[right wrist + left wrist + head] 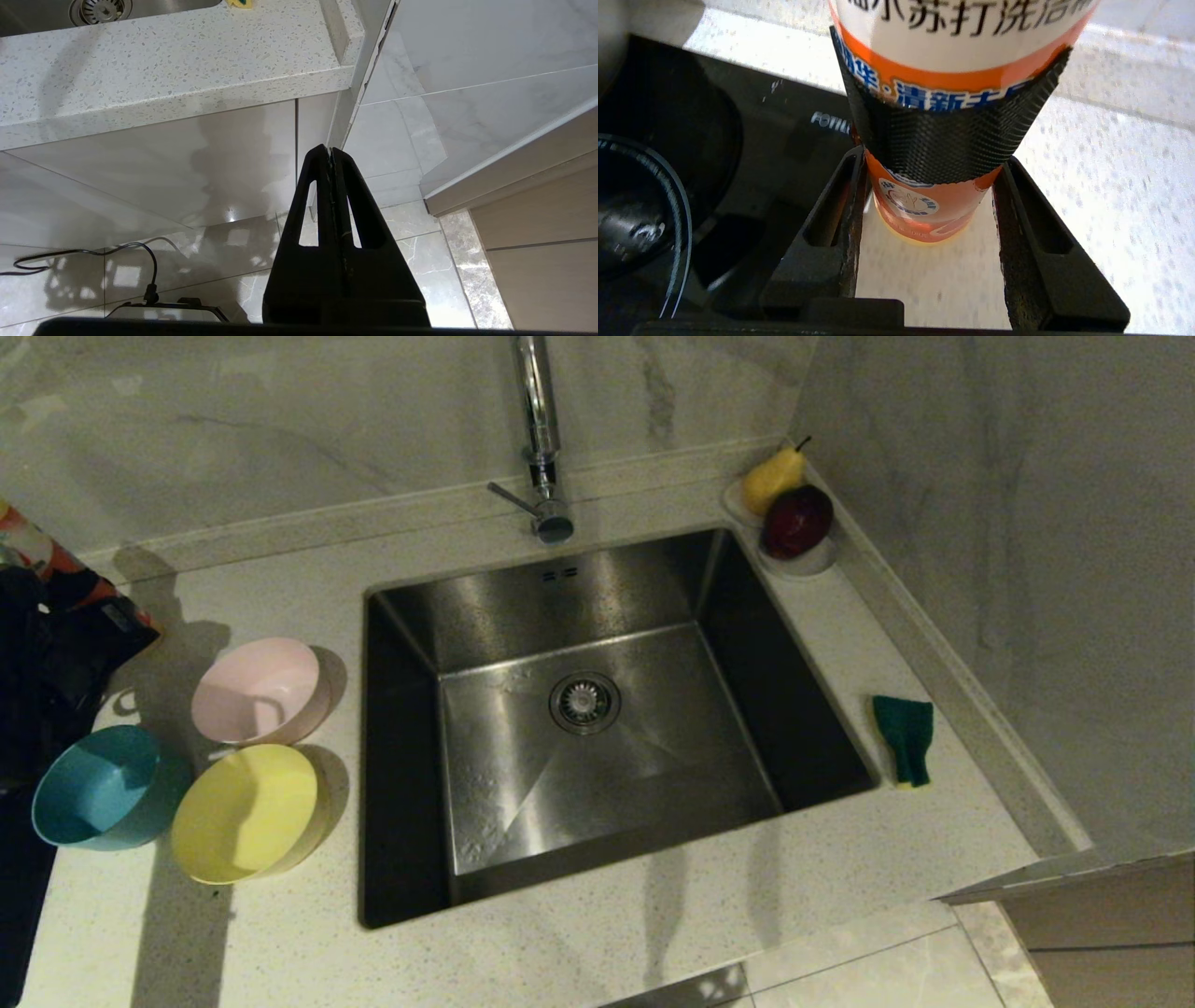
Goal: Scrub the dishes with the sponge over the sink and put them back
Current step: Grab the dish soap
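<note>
Three dishes stand on the counter left of the sink (560,588): a pink bowl (261,691), a yellow bowl (247,812) and a blue bowl (107,789). The sponge (904,737) lies green face up on the counter right of the sink. My left gripper (931,158) is at the far left behind the bowls, shut on an orange detergent bottle (952,93) with a black mesh band; a fingertip (857,161) presses each side of it. My right gripper (331,151) hangs shut and empty below the counter edge.
A chrome tap (537,429) rises behind the sink. A white dish (803,565) with a pear (773,476) and a dark red fruit (796,520) sits in the back right corner. A black hob (738,140) lies beside the bottle. Walls close off the back and right.
</note>
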Available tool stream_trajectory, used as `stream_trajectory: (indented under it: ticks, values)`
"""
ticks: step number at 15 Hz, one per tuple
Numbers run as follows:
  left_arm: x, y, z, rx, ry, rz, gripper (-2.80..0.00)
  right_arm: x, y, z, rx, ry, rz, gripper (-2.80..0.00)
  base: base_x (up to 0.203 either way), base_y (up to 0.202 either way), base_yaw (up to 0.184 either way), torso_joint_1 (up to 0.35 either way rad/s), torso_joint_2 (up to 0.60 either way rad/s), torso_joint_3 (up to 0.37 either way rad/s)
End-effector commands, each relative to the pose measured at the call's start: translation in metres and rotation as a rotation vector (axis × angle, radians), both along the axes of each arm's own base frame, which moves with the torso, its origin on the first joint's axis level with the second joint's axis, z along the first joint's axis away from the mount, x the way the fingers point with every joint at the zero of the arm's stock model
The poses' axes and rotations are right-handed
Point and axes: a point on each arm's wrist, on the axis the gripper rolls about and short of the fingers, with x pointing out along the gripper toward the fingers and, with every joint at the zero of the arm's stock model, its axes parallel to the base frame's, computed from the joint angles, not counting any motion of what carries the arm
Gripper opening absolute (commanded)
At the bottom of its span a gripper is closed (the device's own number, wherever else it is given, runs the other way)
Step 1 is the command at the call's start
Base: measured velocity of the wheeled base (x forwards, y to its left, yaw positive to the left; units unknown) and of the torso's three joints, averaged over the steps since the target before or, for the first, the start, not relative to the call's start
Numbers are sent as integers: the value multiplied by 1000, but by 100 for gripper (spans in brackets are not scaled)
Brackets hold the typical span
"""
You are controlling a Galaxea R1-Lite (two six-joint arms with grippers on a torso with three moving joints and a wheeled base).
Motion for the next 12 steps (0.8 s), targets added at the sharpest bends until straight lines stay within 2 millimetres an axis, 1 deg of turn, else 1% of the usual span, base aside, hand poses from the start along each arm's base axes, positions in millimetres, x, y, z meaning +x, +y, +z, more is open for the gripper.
stream_trajectory:
  ticks: [1,4,5,12]
  values:
    - [-7,-4,1,-2,-1,-2,-280,0,0,0,0,1,0,-280,0,0,0,0,0,0]
    - [-7,-4,0,-8,8,2,-280,0,0,0,0,0,0,-280,0,0,0,0,0,0]
    - [-7,-4,0,-11,14,2,0,0,0,0,0,0,0,-280,0,0,0,0,0,0]
    - [-3,-2,6,30,-70,-33,0,0,0,0,0,0,0,-280,0,0,0,0,0,0]
